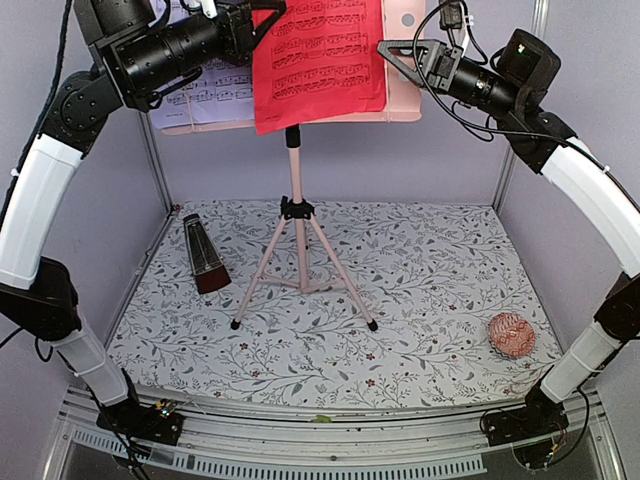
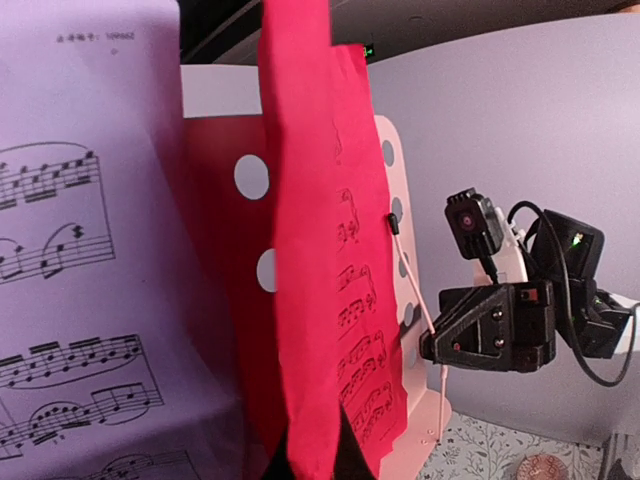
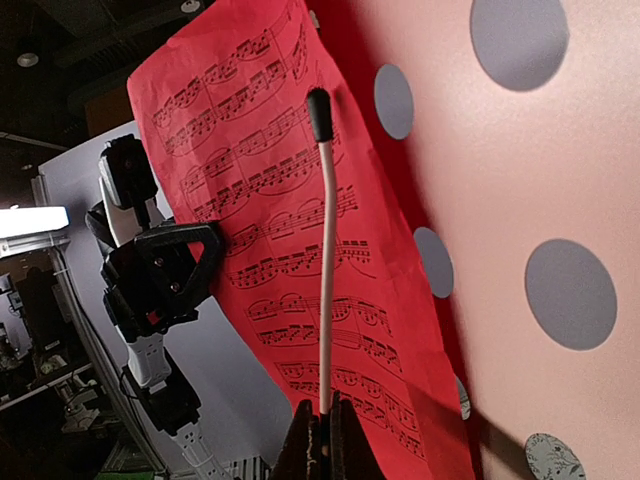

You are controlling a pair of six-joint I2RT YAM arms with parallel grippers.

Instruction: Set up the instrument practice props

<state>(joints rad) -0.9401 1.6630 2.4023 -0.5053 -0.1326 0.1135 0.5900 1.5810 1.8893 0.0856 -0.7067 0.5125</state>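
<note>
The pink tripod music stand (image 1: 296, 190) stands mid-table, its perforated desk (image 1: 404, 60) high at the back. A lilac sheet (image 1: 210, 95) rests on the desk's left half, and a red sheet (image 1: 320, 60) hangs over the middle. My left gripper (image 1: 264, 22) is shut on the red sheet's (image 2: 310, 250) edge, the paper pinched between its jaws (image 2: 312, 465). My right gripper (image 1: 385, 48) is shut on the stand's thin pink page-holder arm (image 3: 325, 260), which crosses in front of the red sheet (image 3: 290, 200). The dark brown metronome (image 1: 205, 255) stands left of the tripod.
A small pink knitted ball (image 1: 511, 336) lies near the front right of the floral mat (image 1: 430, 280). Lilac walls close in the back and sides. The tripod's legs spread across the mat's centre.
</note>
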